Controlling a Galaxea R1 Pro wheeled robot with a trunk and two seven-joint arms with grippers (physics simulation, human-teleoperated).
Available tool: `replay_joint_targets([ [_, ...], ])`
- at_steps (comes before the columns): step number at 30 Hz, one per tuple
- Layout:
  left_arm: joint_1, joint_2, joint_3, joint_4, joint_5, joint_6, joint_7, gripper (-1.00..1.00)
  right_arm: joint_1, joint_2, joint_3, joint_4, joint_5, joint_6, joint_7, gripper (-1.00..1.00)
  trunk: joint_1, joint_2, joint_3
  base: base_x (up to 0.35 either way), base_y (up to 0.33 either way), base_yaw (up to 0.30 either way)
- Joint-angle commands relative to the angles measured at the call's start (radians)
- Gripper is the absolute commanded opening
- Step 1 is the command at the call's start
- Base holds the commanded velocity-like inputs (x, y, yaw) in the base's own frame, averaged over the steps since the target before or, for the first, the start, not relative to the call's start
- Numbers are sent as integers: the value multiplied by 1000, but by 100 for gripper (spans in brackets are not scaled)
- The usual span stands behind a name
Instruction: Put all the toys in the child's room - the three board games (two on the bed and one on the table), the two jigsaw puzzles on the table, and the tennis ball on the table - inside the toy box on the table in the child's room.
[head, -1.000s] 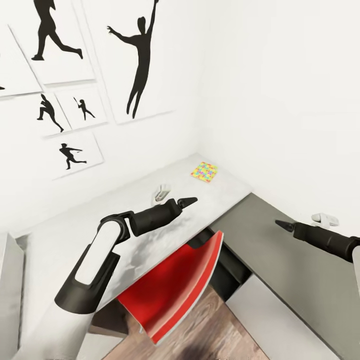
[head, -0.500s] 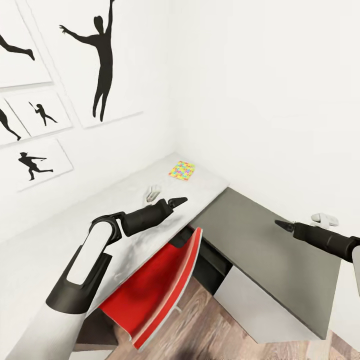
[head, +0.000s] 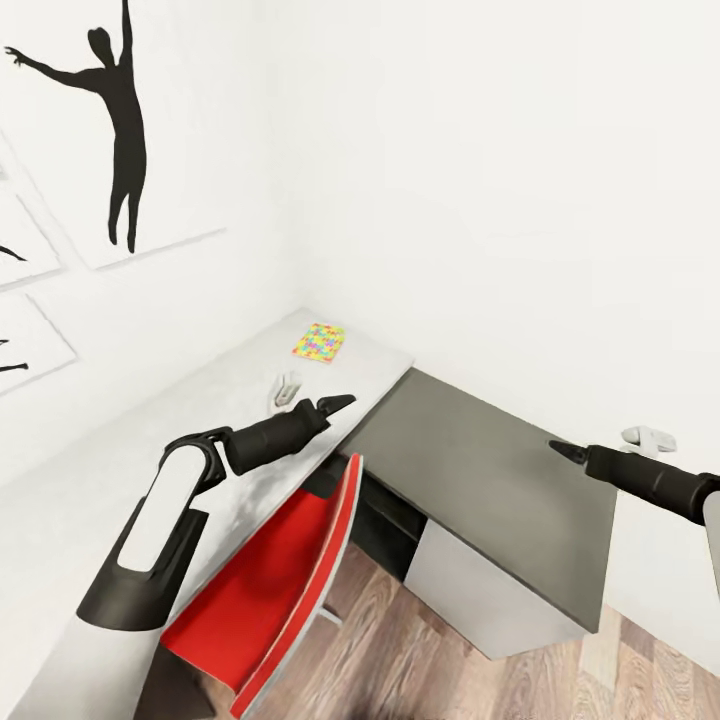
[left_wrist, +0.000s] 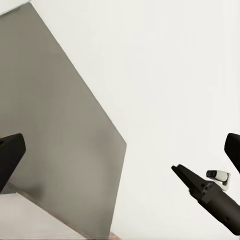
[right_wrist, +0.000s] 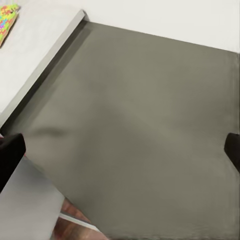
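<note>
Head view — jigsaw puzzle (head: 319, 342) small, blurred.

1. We've got a red chair (head: 270, 590) tucked in at the corner, its back tilted.
2. A black silhouette picture (head: 110, 120) of a leaping figure hangs on the wall.
3. There's a small white thing (head: 648, 437) stuck to the wall at right, too small to identify.

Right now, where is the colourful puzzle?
In the head view, the jigsaw puzzle lies flat on the light grey table, near the wall corner, beyond the left hand.
</note>
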Motion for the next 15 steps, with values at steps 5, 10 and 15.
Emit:
replay_joint_targets([
  [5,9,6,19,-1,11,15,9,100,-1,0,-1,0,6,5,8,100,1,-2,-2,0,0,-286],
  [10,12,8,24,-1,11,19,9,100,-1,0,0,0,6,5,8,100,1,-2,-2,0,0,-286],
  [15,14,8,26,-1,11,21,9,100,-1,0,0,0,6,5,8,100,1,-2,-2,0,0,-286],
])
